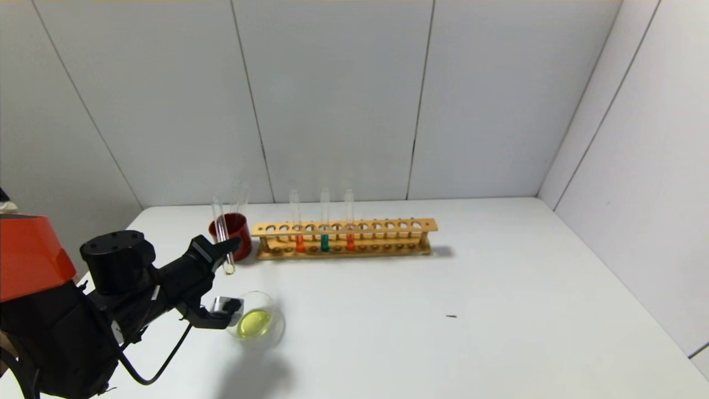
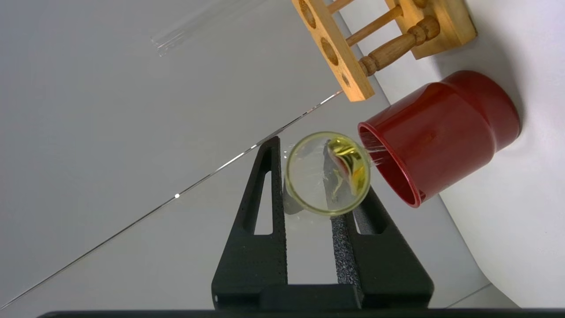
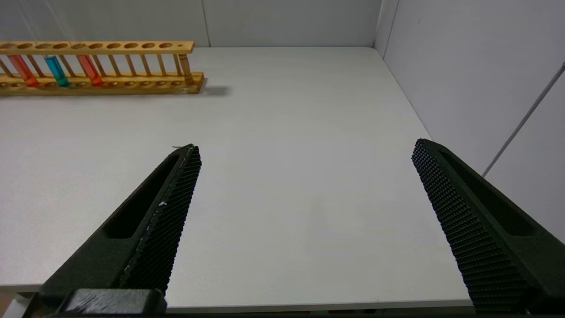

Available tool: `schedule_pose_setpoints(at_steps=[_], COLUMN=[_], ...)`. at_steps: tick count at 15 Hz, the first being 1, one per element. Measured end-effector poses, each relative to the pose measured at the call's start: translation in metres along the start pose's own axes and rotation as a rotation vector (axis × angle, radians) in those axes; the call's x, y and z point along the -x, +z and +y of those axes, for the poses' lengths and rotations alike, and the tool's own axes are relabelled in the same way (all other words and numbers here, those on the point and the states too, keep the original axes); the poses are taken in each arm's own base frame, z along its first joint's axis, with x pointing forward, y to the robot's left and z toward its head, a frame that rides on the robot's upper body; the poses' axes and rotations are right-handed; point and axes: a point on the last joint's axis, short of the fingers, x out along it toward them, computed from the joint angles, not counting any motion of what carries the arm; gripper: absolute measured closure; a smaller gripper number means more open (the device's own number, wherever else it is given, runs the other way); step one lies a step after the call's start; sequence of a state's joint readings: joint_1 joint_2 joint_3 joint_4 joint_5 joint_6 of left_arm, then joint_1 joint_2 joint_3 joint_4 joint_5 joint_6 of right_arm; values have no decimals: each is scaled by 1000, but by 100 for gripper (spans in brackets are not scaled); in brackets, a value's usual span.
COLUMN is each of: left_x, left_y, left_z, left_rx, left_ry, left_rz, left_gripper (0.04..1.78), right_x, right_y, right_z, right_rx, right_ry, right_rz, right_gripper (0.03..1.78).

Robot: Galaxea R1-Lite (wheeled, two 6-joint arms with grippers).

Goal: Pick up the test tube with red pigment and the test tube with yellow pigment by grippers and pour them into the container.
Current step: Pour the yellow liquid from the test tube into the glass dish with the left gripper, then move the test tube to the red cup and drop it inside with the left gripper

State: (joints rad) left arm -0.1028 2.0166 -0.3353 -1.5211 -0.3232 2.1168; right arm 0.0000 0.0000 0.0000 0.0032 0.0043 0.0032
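Observation:
My left gripper (image 1: 224, 250) is shut on the test tube with yellow pigment (image 1: 223, 235). It holds the tube tipped far over, nearly level, just in front of the red cup and behind the container. Only a yellow trace shows at the tube's bottom. In the left wrist view the tube (image 2: 326, 173) is seen end-on between the fingers (image 2: 265, 207). The container (image 1: 277, 328), a low clear glass dish, holds yellow liquid. Two test tubes with red pigment (image 1: 299, 242) (image 1: 350, 241) stand in the rack. My right gripper (image 3: 305, 148) is open and empty over the table's front right.
The wooden rack (image 1: 388, 226) stands at the back middle with a teal tube (image 1: 324, 242) between the red ones. The opaque red cup (image 1: 237, 227) sits left of the rack with a faint clear tube in it. Walls close the back and right.

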Motion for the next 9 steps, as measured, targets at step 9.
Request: schedule_pose_setpoints(at_steps=[9], left_x=[28], left_y=[-24], left_z=[44], left_rx=[324], left_ry=[69], left_rz=[362], left_gripper=[149], right_x=[0], right_y=[0], right_z=[0], right_rx=[0], right_ry=[0], right_rz=[0], right_gripper=[6])
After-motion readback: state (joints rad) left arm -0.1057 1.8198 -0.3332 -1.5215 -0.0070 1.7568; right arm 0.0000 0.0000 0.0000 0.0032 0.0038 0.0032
